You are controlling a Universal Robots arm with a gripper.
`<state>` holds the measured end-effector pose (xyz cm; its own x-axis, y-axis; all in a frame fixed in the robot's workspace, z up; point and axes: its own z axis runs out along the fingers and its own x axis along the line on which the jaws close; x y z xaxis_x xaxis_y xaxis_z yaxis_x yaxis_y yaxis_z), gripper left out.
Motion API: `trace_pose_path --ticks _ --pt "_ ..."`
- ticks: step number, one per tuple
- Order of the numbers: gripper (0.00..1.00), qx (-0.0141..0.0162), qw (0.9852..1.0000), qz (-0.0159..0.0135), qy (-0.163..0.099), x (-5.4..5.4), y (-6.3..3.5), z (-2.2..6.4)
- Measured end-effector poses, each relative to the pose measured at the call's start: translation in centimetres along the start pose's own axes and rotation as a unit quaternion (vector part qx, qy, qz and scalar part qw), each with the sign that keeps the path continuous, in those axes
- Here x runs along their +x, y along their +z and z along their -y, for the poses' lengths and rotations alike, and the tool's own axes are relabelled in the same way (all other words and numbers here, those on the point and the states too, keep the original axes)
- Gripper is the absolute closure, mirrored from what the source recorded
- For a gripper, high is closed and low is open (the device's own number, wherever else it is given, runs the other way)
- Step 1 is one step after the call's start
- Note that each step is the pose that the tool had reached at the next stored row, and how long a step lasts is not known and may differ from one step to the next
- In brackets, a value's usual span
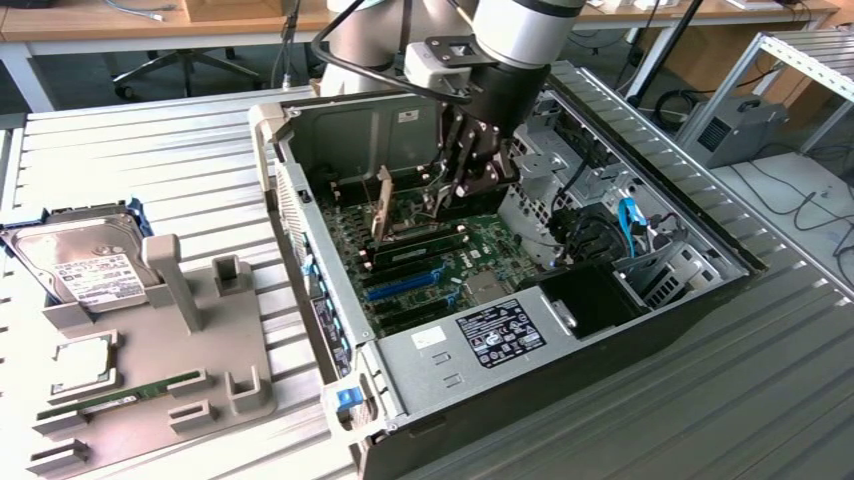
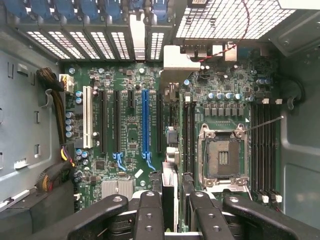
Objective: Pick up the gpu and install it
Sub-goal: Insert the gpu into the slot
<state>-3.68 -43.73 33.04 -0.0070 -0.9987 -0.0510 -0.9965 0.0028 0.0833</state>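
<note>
between claw fingers, gpu edge-on above motherboard

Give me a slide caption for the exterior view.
Gripper holds the gpu on edge at the motherboard inside the open computer case.

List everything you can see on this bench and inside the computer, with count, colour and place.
computer case: one, black and grey, open, on the table
motherboard: one, green, inside the case
gpu: one, black with silvery bracket, upright over the motherboard
holder: one, grey, at the exterior view's left of the case
hard drive: one, silver, on the holder
RAM stick: one, green, on the holder
table: one, silvery, slatted
gripper: one, black, shut on the gpu inside the case
arm: one, grey and black, above the case
</note>
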Motion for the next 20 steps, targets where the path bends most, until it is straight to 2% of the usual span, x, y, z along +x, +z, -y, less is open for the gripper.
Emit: trace_pose_path --ticks 20 --pt "0.74 0.0 1.0 0.0001 0.0 0.28 0.14 -0.33"
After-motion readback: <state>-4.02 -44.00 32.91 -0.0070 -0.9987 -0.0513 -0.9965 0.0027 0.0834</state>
